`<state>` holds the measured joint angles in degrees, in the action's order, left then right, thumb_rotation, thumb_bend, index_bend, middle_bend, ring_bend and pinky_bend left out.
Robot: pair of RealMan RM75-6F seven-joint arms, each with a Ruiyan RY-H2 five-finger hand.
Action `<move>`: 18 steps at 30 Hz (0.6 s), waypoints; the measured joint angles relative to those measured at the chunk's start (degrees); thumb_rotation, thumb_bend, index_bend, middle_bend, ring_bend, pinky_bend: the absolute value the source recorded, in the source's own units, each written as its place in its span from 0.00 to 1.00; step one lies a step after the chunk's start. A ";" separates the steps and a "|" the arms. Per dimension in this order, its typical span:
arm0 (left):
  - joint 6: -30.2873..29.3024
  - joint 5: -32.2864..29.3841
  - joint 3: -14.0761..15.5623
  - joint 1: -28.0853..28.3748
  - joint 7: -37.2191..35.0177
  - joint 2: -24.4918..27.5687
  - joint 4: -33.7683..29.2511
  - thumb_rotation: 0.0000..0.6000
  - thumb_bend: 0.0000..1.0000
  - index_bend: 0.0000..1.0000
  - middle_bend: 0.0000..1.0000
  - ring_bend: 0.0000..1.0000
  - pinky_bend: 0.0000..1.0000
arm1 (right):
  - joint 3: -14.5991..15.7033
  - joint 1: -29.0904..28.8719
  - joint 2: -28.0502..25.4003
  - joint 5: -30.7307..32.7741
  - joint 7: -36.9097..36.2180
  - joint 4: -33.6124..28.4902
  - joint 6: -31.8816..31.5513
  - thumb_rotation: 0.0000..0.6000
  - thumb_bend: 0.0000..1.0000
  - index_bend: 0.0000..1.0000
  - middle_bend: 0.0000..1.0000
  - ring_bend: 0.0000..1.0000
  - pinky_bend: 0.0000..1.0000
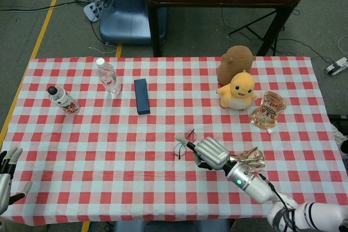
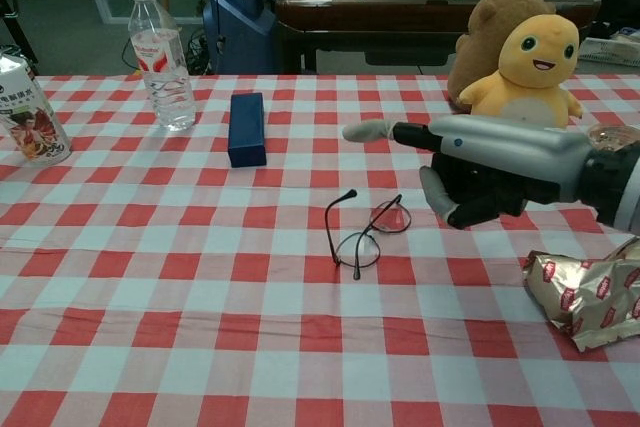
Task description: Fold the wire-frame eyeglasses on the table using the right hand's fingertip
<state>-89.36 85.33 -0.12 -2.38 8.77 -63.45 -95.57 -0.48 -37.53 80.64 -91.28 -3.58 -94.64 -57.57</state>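
Note:
The thin dark wire-frame eyeglasses [image 2: 366, 234] [image 1: 184, 144] lie on the checked tablecloth near the middle front, with one temple [image 2: 333, 213] sticking up at their left end. My right hand [image 2: 482, 166] [image 1: 210, 153] hovers above and to the right of them, clear of the frame. One finger [image 2: 362, 131] points out to the left and the others are curled in, holding nothing. My left hand [image 1: 6, 181] hangs at the table's front-left corner with its fingers spread and nothing in it.
A blue case [image 2: 246, 128], a water bottle [image 2: 160, 55] and a drink bottle [image 2: 24, 112] stand at the back left. A yellow plush [image 2: 524, 87] and a brown plush [image 1: 235, 61] sit at the back right. A crumpled snack wrapper [image 2: 584, 292] lies under my right forearm.

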 measured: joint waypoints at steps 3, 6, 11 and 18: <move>-0.02 -0.05 0.08 -0.09 0.18 0.02 -0.11 1.00 0.28 0.00 0.00 0.00 0.00 | 1.04 0.43 -0.63 -2.80 0.34 -1.41 -1.43 1.00 0.90 0.00 1.00 1.00 1.00; 0.03 -0.01 -0.11 0.15 0.86 0.44 -0.35 1.00 0.28 0.00 0.00 0.00 0.00 | 2.40 0.67 -1.06 -5.31 0.97 -2.61 -2.10 1.00 0.90 0.00 1.00 1.00 1.00; -0.07 0.27 0.00 0.10 0.81 0.09 0.56 1.00 0.28 0.00 0.00 0.00 0.00 | 3.98 0.78 -1.40 -8.04 1.94 -3.96 -2.73 1.00 0.90 0.00 1.00 1.00 1.00; -0.13 0.07 0.16 -0.17 0.18 -0.28 0.57 1.00 0.28 0.00 0.00 0.00 0.00 | 6.26 0.82 -1.00 -10.16 3.40 -4.21 -1.80 1.00 0.90 0.00 1.00 1.00 1.00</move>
<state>-89.49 85.40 0.04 -2.56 8.95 -63.73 -94.99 5.78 -36.71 79.63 -101.44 -0.18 -98.86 -59.36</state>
